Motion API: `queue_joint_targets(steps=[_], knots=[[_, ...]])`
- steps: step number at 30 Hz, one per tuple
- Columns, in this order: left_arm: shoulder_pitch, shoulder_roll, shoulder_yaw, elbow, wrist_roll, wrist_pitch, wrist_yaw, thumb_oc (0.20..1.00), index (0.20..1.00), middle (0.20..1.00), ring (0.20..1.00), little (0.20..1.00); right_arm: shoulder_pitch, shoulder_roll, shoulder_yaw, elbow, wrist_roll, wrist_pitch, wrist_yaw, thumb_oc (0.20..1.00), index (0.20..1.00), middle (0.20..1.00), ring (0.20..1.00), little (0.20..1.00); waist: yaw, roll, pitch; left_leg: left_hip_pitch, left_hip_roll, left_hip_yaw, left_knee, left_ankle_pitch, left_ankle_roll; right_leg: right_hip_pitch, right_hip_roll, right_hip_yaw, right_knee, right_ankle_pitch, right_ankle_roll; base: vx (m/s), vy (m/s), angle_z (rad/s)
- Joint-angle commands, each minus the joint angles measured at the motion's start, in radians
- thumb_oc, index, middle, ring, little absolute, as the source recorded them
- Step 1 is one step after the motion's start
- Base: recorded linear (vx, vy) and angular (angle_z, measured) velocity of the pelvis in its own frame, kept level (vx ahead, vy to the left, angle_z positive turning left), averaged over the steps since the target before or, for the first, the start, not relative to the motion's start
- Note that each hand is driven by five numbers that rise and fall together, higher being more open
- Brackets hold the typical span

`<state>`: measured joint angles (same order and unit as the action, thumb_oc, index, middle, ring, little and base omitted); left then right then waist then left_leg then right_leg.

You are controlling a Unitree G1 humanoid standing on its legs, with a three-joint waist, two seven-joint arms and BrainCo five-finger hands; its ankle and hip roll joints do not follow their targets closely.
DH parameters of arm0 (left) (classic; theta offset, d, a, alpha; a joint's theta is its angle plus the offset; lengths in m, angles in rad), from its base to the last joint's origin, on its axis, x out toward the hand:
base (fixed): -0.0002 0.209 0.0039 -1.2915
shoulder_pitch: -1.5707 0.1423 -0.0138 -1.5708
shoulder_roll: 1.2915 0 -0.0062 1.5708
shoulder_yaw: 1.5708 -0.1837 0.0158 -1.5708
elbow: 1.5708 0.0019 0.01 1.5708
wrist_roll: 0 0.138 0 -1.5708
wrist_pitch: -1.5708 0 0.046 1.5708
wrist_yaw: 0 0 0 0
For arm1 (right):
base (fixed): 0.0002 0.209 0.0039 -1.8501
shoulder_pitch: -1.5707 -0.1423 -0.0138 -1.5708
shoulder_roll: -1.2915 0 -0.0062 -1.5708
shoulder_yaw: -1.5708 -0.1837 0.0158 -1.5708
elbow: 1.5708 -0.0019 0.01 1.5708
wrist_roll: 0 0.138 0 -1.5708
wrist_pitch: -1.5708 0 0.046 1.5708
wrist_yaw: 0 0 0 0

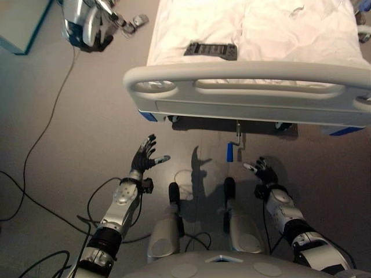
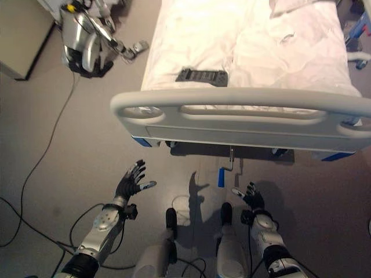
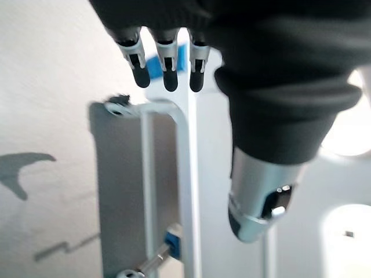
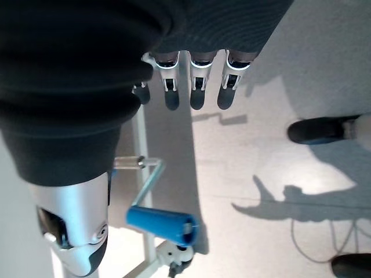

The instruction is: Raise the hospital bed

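one hospital bed (image 1: pixel 249 92) is standing just ahead of both robot hands, its single crank with one blue handle (image 1: pixel 230 152) hanging under the footboard, just beside and ahead of the right robot hand (image 1: pixel 262 169) without touching it. the right robot hand is hovering over the floor with fingers spread and holding nothing, and the left robot hand (image 1: pixel 144 155) is likewise hovering with fingers spread, well apart from the crank. one dark remote (image 1: pixel 211 50) is lying on the white sheet beyond the footboard.
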<state>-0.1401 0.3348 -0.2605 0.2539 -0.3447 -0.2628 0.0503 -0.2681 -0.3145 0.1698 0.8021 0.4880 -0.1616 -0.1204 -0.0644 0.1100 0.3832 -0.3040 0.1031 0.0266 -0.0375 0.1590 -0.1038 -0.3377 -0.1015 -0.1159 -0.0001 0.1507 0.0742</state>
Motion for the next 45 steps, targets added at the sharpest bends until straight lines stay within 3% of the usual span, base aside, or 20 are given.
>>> queue_joint_targets(steps=[1,10,19,29,45], knots=[[-0.046,0.058,0.000,-0.132,-0.038,-0.068,0.011,1.000,1.000,1.000,1.000,1.000,-0.037,-0.006,0.027,-0.079,-0.001,-0.048,-0.013,1.000,1.000,1.000,1.000,1.000,0.003,-0.066,0.028,-0.038,-0.042,0.006,0.122,-0.066,0.013,-0.059,-0.033,0.008,0.133,-0.089,0.069,-0.11,0.009,0.00],[-0.164,0.110,-0.028,-0.415,-0.079,-0.106,0.012,1.000,1.000,1.000,1.000,1.000,-0.152,-0.002,0.042,-0.158,0.087,-0.079,-0.042,1.000,1.000,1.000,1.000,1.000,-0.006,-0.048,0.127,-0.212,-0.051,0.016,0.191,-0.064,0.007,-0.250,-0.042,0.026,0.212,-0.077,0.071,-0.07,0.033,0.03],[-0.234,0.114,-0.041,-0.566,-0.077,-0.108,0.056,1.000,1.000,1.000,1.000,1.000,-0.253,0.033,0.103,-0.237,0.197,-0.091,-0.048,1.000,1.000,1.000,1.000,1.000,0.001,-0.053,0.137,-0.376,-0.064,0.021,0.201,-0.054,0.011,-0.409,-0.056,0.039,0.209,-0.041,0.079,-0.02,0.028,0.00],[-0.238,0.087,-0.041,-0.595,-0.072,-0.091,0.096,1.000,1.000,1.000,1.000,1.000,-0.288,0.042,0.159,-0.323,0.320,-0.086,-0.018,1.000,1.000,1.000,1.000,1.000,0.004,-0.057,0.137,-0.473,-0.074,0.023,0.235,-0.068,0.015,-0.484,-0.062,0.037,0.207,-0.037,0.076,0.01,0.005,0.01],[-0.262,0.067,-0.060,-0.586,-0.079,-0.076,0.122,1.000,1.000,1.000,1.000,1.000,-0.409,0.029,0.188,-0.180,0.371,-0.042,-0.009,1.000,1.000,1.000,1.000,1.000,0.013,-0.045,0.137,-0.516,-0.079,0.033,0.252,-0.086,0.027,-0.524,-0.062,0.047,0.206,-0.042,0.071,0.02,0.015,0.01]])
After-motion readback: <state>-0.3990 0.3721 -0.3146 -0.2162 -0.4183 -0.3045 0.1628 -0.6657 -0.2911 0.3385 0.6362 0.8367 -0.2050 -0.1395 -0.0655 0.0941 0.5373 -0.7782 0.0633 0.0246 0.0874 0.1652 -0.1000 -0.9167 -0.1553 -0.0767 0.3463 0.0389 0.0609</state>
